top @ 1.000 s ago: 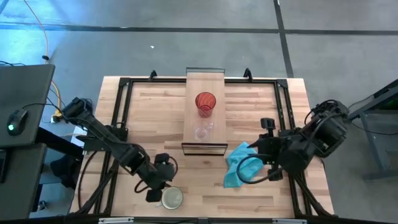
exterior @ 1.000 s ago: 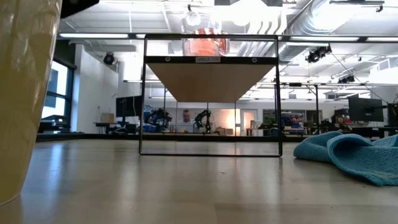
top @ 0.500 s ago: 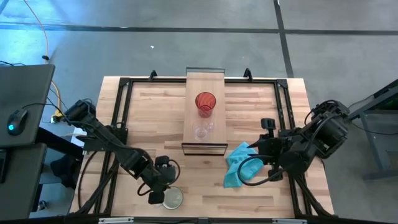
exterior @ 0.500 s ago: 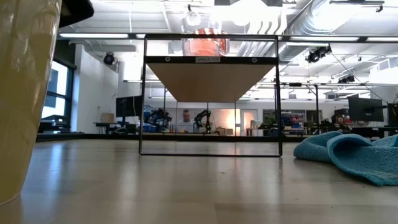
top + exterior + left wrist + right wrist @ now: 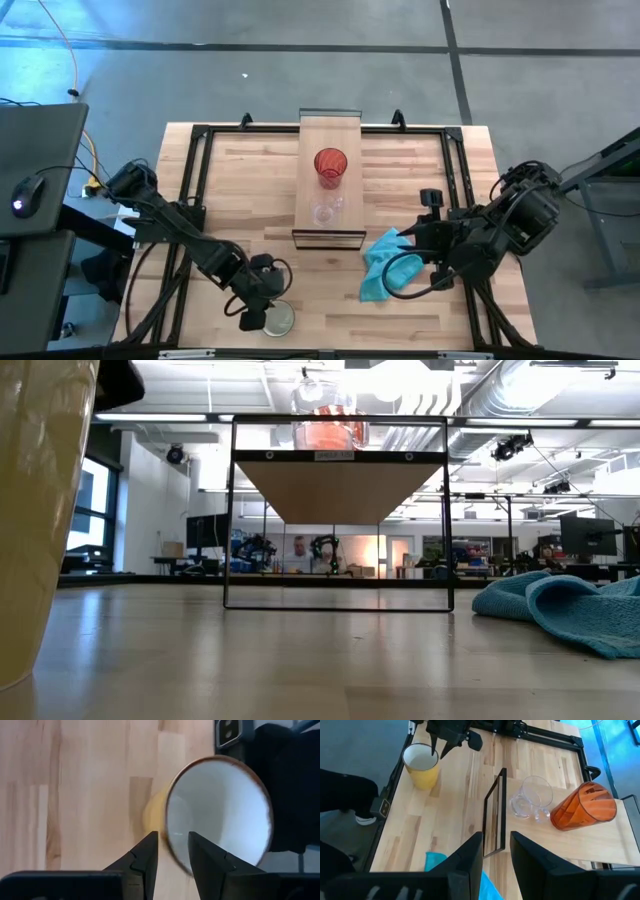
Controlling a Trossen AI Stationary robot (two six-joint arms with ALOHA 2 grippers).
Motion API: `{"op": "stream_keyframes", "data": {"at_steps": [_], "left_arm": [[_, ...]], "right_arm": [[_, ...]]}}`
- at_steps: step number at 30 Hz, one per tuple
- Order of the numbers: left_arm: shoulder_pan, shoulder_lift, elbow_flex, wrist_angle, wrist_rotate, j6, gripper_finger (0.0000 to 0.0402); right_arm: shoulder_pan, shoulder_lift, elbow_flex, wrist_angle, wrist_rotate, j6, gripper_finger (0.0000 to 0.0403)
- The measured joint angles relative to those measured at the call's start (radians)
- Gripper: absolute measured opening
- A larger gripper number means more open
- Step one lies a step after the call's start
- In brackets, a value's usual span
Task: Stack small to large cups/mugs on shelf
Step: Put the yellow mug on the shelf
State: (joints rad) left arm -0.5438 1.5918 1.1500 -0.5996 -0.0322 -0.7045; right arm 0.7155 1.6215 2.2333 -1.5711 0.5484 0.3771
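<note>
Mug (image 5: 278,318), cream with a white inside, stands near the front edge of the table (image 5: 240,200). The left gripper (image 5: 256,313) sits over its rim with fingers slightly apart, one on each side of the rim, not squeezing. On the shelf (image 5: 331,135) stand the red cup (image 5: 330,166) and clear glass (image 5: 326,209). The right gripper (image 5: 408,240) waits above the teal cloth (image 5: 380,265), fingers a little apart, empty.

We see bright, even light from ceiling strips at the low view's top; the mug (image 5: 40,510) at its left edge looms blurred, glare washing the glass (image 5: 312,395).
</note>
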Motion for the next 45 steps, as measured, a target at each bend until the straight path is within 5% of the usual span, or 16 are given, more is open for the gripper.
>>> {"op": "stream_keyframes", "data": {"at_steps": [33, 41, 45], "left_arm": [[0.0, 0.047, 0.002, -0.03, -0.032, -0.008, 0.0096], [0.0, 0.047, 0.001, -0.041, -0.057, 0.027, 0.0018], [0.0, 0.048, 0.01, -0.057, -0.07, 0.047, 0.002]], "right_arm": [[0.0, 0.001, 0.001, 0.0, 0.003, 0.0, 0.0092], [0.0, 0.001, 0.001, 0.0, 0.006, 0.0, 0.0092], [0.0, 0.001, 0.001, 0.0, 0.006, 0.0, 0.0092]]}}
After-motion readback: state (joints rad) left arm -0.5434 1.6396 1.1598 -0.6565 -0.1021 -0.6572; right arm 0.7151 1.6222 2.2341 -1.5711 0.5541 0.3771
